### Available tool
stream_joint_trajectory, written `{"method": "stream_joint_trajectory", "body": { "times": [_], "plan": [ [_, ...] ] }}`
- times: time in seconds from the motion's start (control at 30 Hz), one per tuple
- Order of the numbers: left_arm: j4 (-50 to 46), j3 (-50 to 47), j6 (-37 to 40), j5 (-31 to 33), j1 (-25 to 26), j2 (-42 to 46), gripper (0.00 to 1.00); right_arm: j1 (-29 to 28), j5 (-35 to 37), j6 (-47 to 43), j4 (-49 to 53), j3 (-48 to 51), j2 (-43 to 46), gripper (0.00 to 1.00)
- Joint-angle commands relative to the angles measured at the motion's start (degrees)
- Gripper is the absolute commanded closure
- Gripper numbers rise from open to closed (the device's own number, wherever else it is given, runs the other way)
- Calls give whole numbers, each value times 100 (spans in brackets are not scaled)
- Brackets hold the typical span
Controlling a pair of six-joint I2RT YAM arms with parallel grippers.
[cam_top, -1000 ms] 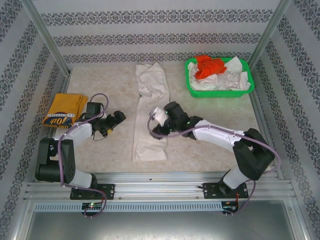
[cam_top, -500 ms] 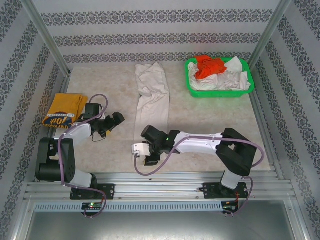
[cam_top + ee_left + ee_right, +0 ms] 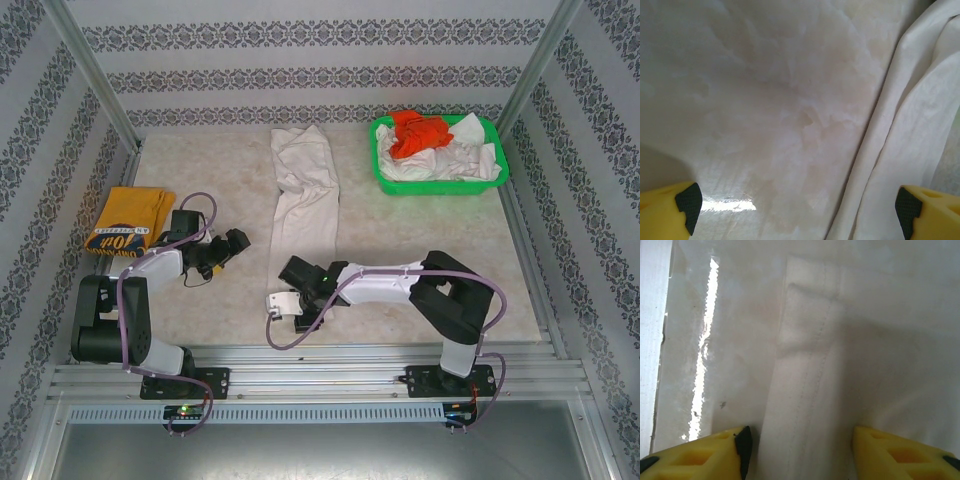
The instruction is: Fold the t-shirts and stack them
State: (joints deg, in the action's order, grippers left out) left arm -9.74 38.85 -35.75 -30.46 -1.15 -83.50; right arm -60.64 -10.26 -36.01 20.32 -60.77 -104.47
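A cream-white t-shirt (image 3: 303, 205), folded into a long narrow strip, runs from the back of the table (image 3: 400, 240) toward the near edge. My right gripper (image 3: 300, 312) is low over its near end. In the right wrist view that gripper (image 3: 800, 452) is open, and the stitched hem of the white shirt (image 3: 810, 390) lies between its yellow fingers (image 3: 695, 455). My left gripper (image 3: 228, 243) hovers open to the left of the strip. The left wrist view has the gripper (image 3: 797, 205) over bare table, with the shirt's edge (image 3: 912, 130) at the right. A folded mustard-yellow t-shirt (image 3: 128, 220) lies at far left.
A green plastic basket (image 3: 437, 184) at the back right holds an orange-red shirt (image 3: 415, 132) and white shirts (image 3: 455, 160). Patterned walls and metal posts enclose the table. A metal rail (image 3: 320, 375) runs along the near edge, just below the right gripper.
My right gripper swung from the middle of the white strip down to its near end and now sits low over the hem. The left arm barely moved.
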Motion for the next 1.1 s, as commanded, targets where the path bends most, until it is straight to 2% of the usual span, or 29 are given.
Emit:
{"method": "stream_joint_trajectory", "body": {
  "times": [0.0, 0.2, 0.33, 0.73, 0.93, 1.07],
  "plan": [
    [183, -33, 24, -127, -26, 106, 0, -44, 357, -59, 382, -155, -278, 50],
    [193, -62, 37, -140, -34, 112, 0, -55, 482, -53, 472, -142, -295, 86],
    [210, -71, 41, -150, -26, 115, 0, -127, 481, -47, 547, -80, -198, 99],
    [418, 61, 244, 28, 154, 427, 0, -206, -279, 180, 1378, 102, 886, 100],
    [161, 363, 1327, -35, 73, 838, 0, -108, -583, 67, 1751, -52, 1353, 100],
    [-59, 354, 2435, 162, 45, 1453, 0, 90, -690, -128, 2108, -410, 1437, 100]
  ]
}}
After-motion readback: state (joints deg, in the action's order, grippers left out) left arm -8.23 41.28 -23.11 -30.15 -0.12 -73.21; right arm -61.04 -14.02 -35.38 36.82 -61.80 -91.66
